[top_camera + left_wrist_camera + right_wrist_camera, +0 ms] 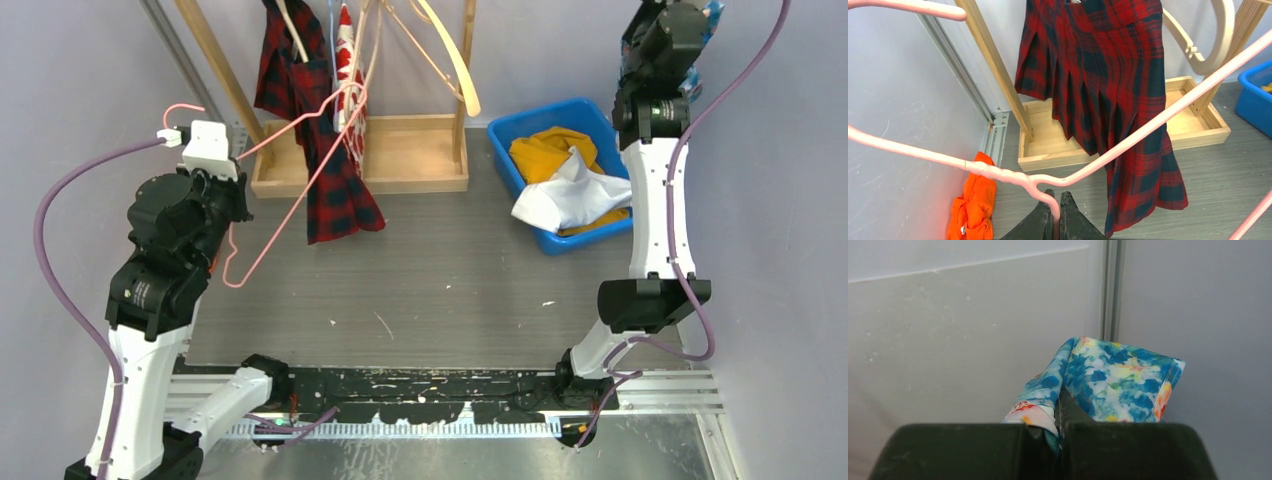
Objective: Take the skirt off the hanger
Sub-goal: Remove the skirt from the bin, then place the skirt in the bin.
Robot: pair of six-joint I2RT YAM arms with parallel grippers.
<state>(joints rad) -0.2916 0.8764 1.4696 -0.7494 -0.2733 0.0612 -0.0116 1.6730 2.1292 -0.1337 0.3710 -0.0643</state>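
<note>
Where the left arm stands at the left edge of the top view, the left gripper (pixel 1056 205) has its jaws pressed together on the thin stem of the pink hanger (pixel 1034 180). In the left wrist view that grip sits at the bottom centre, and the hanger's arms spread from it toward the left edge and the upper right corner. Low in the left of that view an orange cloth (pixel 973 205) lies crumpled against the wall.

Right of it the skirt (pixel 335 170), red and dark plaid with pleats, hangs in the upper left-centre of the top view. Its hem is clear of the grey table (pixel 430 290). One arm of the pink hanger crosses in front of it, and its waistband runs off the top of both views, so what carries it cannot be told. Behind it stands the wooden rack (pixel 410 150), its tray base in the upper centre, with pale wooden hangers (pixel 455 65) above.

Further right, a blue bin (pixel 520 125) holds a yellow cloth (pixel 545 150) and a white cloth (pixel 565 195).

In the upper right corner of the top view, the right gripper (pixel 1060 415) is raised near the wall. Its jaws are pinched tight on a blue floral cloth (pixel 1118 380).
</note>
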